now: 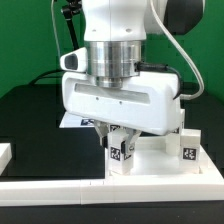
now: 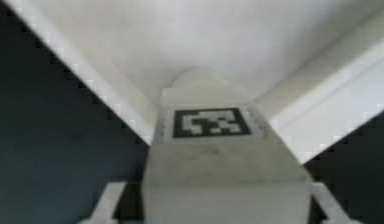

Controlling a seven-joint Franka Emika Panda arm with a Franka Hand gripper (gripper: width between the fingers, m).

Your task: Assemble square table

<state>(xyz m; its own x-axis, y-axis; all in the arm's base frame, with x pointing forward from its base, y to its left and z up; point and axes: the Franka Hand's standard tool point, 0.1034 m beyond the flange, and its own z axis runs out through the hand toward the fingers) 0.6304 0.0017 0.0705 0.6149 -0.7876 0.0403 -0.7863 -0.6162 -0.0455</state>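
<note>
My gripper [image 1: 120, 140] is shut on a white block leg [image 1: 121, 153] with a black-and-white tag. It holds the leg upright at a corner of the white square tabletop slab [image 1: 155, 160], on the exterior view's left side of the slab. Whether the leg sits in a socket is hidden. A second tagged leg [image 1: 188, 146] stands upright on the slab at the exterior view's right. In the wrist view the held leg [image 2: 210, 125] fills the middle between my fingers [image 2: 118, 200], with my gripper [image 2: 219, 195] closed on its sides and the slab's rim [image 2: 260, 45] beyond it.
A long white border rail [image 1: 60, 188] runs along the front of the black table. The marker board [image 1: 72, 121] lies behind my gripper at the exterior view's left. A small white piece [image 1: 5, 153] sits at the left edge.
</note>
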